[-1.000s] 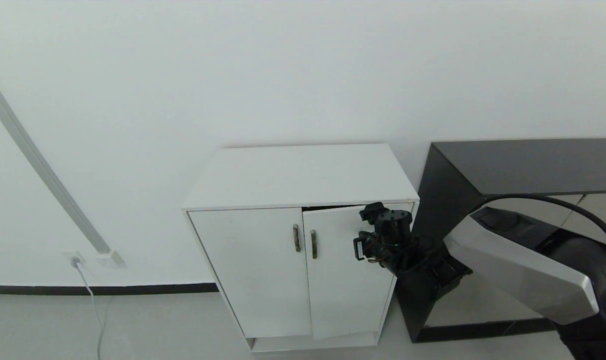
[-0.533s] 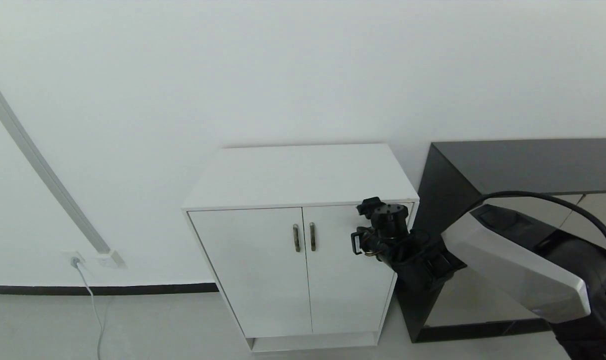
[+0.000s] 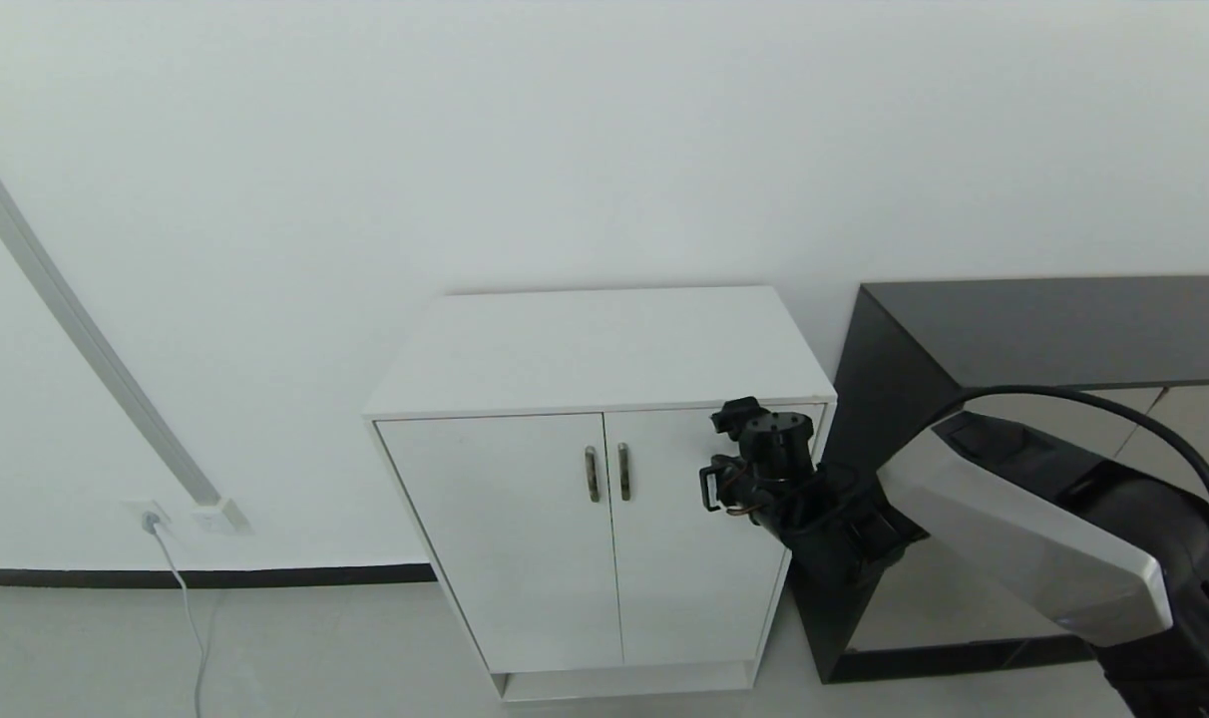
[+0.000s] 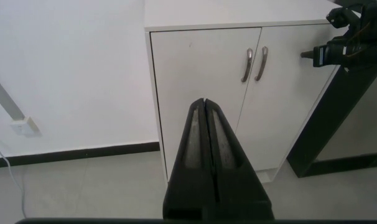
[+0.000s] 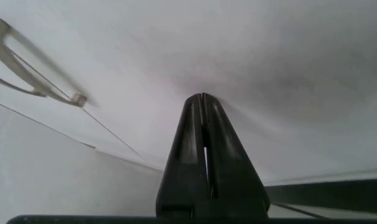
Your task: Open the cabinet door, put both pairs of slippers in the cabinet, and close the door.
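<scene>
Cabinet door [image 3: 689, 568] on the right sat flush with its neighbour, so the white cabinet [image 3: 595, 349] against the wall was fully closed up. The right gripper [image 5: 203, 102] was clenched on nothing, tip right up against that door near its upper outer corner as far as I could tell. The left gripper [image 4: 204, 104] was clenched empty too, hanging well back from the front and pointed at it. My guess was both slipper pairs were inside already and the job was basically done, bar pulling the arm away.

Black sideboard [image 3: 1043, 329] at right; wall socket [image 3: 149, 518], grey cable [image 3: 188, 603], slanted conduit [image 3: 76, 317] at left.
</scene>
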Robot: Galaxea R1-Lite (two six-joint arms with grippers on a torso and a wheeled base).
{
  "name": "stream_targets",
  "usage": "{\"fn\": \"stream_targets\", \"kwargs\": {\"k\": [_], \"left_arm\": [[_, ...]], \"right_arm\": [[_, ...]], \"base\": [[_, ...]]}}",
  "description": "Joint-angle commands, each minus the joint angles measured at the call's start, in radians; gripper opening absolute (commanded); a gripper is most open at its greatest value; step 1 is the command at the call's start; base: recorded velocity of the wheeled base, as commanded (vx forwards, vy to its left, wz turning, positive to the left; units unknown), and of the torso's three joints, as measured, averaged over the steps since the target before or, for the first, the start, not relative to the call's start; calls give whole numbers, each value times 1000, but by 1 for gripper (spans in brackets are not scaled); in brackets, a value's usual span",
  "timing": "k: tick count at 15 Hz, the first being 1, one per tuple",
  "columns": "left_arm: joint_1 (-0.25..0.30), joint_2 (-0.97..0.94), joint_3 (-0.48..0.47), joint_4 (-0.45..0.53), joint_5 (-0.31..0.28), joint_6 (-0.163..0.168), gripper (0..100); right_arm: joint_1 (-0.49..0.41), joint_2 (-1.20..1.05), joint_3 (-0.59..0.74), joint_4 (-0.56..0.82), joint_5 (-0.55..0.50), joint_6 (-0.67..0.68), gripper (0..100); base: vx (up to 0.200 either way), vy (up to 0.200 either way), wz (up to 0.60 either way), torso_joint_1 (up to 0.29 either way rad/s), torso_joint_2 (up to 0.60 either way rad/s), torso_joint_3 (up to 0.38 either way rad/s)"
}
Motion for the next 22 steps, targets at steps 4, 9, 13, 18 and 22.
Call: {"fn": "stream_targets", "kwargs": {"k": [4, 9, 13, 18, 22], "left_arm": [[0, 1, 0, 0, 0, -1, 0], [0, 1, 0, 0, 0, -1, 0], [0, 1, 0, 0, -1, -1, 0], [2, 1, 0, 0, -1, 1, 0], [0, 1, 0, 0, -1, -1, 0]], "right_arm": [[14, -144, 239, -124, 2, 0, 0], [7, -348, 568, -264, -46, 0, 0], [-3, -517, 808, -353, -104, -1, 0], [-79, -683, 1040, -377, -177, 2, 0], [-169, -787, 1217, -439, -179, -1, 0]], "base": [[0, 0, 0, 0, 0, 0], [0, 0, 0, 0, 0, 0], [0, 0, 0, 0, 0, 0], [0, 0, 0, 0, 0, 0], [0, 0, 0, 0, 0, 0]]}}
